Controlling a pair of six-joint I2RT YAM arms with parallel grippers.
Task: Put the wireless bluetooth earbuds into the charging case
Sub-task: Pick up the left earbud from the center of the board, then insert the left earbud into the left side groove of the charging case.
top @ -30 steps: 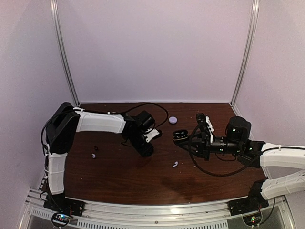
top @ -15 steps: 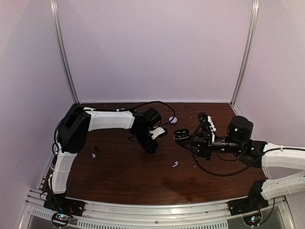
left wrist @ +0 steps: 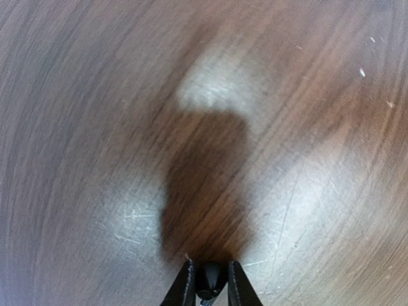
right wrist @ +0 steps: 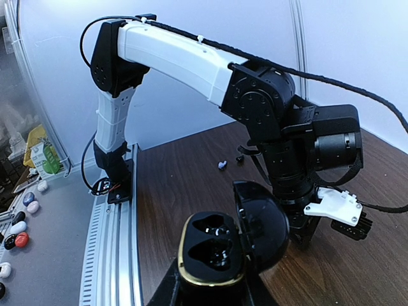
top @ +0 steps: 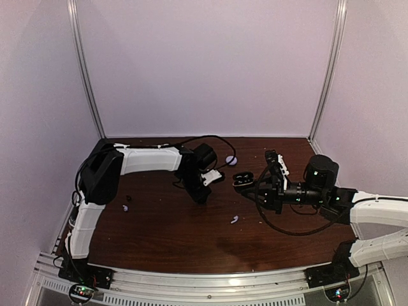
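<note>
Bare tabletop (top: 172, 236) around the near earbud (top: 234, 220), left hand (top: 203, 199) close beyond.

No legible text, numbers or brand marks in any view. Only candidate is the green-and-yellow carton (right wrist: 39, 157) at the left edge of the right wrist view: it carries print, but too small to read.
</note>
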